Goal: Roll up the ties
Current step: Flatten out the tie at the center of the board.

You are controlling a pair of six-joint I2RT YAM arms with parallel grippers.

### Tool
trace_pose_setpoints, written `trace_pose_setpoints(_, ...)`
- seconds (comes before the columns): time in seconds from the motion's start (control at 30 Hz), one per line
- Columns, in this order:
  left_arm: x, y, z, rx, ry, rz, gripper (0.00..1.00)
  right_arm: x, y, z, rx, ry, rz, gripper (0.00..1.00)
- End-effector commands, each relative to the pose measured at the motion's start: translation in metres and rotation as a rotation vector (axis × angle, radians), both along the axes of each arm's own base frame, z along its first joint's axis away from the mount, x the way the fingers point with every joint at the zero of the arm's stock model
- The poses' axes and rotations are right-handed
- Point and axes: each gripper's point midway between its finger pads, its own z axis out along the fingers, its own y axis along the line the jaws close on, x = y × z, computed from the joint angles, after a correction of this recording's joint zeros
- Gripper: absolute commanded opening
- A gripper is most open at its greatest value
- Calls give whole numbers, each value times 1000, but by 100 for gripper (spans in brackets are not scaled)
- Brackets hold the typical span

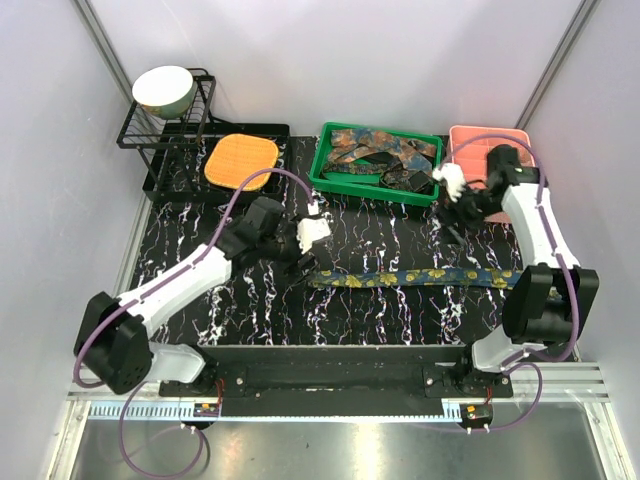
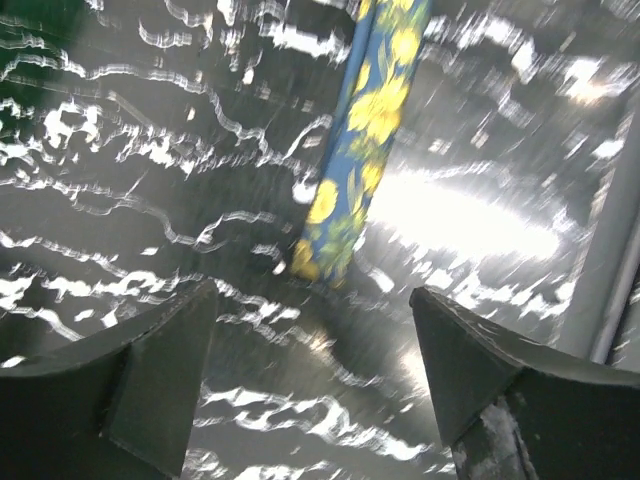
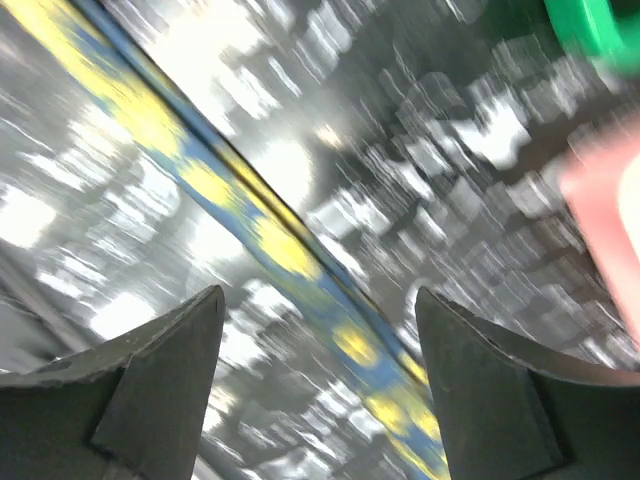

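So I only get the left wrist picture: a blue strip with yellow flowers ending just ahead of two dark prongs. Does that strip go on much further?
Observer: Yes. It's a tie, lying flat and unrolled along the front of the table, reaching across to the right arm's side.
Operator: Is it the only one?
Observer: No. A green basket at the back holds a heap of more ties.
Operator: And what's the other arm doing?
Observer: The right pincer hangs open above the same tie, holding nothing.
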Motion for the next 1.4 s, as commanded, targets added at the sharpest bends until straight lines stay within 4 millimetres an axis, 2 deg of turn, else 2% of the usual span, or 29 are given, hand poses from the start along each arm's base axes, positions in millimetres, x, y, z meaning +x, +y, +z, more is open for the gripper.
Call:
trace_pose_setpoints(0.0, -3, -26, 9, -185, 90, 62, 77, -9, 108, 57, 416, 124, -134, 79)
trace_pose_setpoints(0.03, -5, -29, 9, -198, 102, 55, 65, -8, 120, 57, 435, 137, -130, 75)
trace_pose_setpoints(0.07, -5, -31, 7, -211, 137, 79, 59, -13, 143, 51, 433, 174, -95, 68)
trace_pose_setpoints(0.13, 0, -35, -2, -213, 182, 117, 48, -20, 165, 41, 454, 259, -103, 60)
trace_pose_setpoints(0.17, 0, -38, -6, -223, 239, 151, 40, -25, 179, 33, 484, 332, -100, 50)
trace_pose_setpoints(0.27, -2, -48, -18, -247, 385, 219, 31, -38, 207, 23, 611, 534, -164, 34)
trace_pose_setpoints(0.3, 0, -53, -17, -272, 402, 227, 29, -38, 214, 14, 657, 600, -241, 24)
trace_pose_setpoints(0.33, -2, -53, -28, -269, 448, 245, 26, -37, 217, 11, 692, 632, -274, 19)
trace_pose_setpoints(0.37, -1, -58, -26, -306, 481, 274, 25, -39, 224, 14, 738, 707, -349, 17)
trace_pose_setpoints(0.4, 2, -58, -29, -324, 506, 298, 25, -34, 228, 4, 776, 689, -363, 15)
trace_pose_setpoints(0.47, 2, -58, -36, -391, 592, 362, 24, -32, 240, 0, 828, 772, -462, 14)
trace_pose_setpoints(0.6, 4, -54, -35, -500, 695, 403, 23, -29, 265, -13, 909, 789, -489, 14)
trace_pose_setpoints(0.73, 0, -52, -41, -536, 802, 429, 19, -40, 285, -29, 901, 866, -499, 4)
trace_pose_setpoints(0.77, 4, -50, -42, -558, 801, 437, 18, -42, 289, -31, 900, 875, -497, 2)
trace_pose_setpoints(0.87, 7, -41, -61, -555, 838, 485, 13, -45, 300, -44, 886, 911, -500, 0)
trace_pose_setpoints(0.9, 4, -39, -66, -552, 856, 484, 12, -45, 301, -48, 880, 914, -501, 0)
trace_pose_setpoints(0.97, 10, -33, -74, -557, 870, 516, 10, -48, 303, -58, 858, 933, -502, 0)
trace_pose_setpoints(1.1, 9, -19, -108, -521, 934, 591, 7, -61, 306, -71, 825, 972, -512, 0)
trace_pose_setpoints(1.23, 13, -11, -132, -482, 967, 640, 5, -69, 304, -87, 761, 966, -507, 0)
trace_pose_setpoints(1.37, 16, -8, -140, -478, 987, 672, 4, -71, 298, -102, 685, 936, -501, 0)
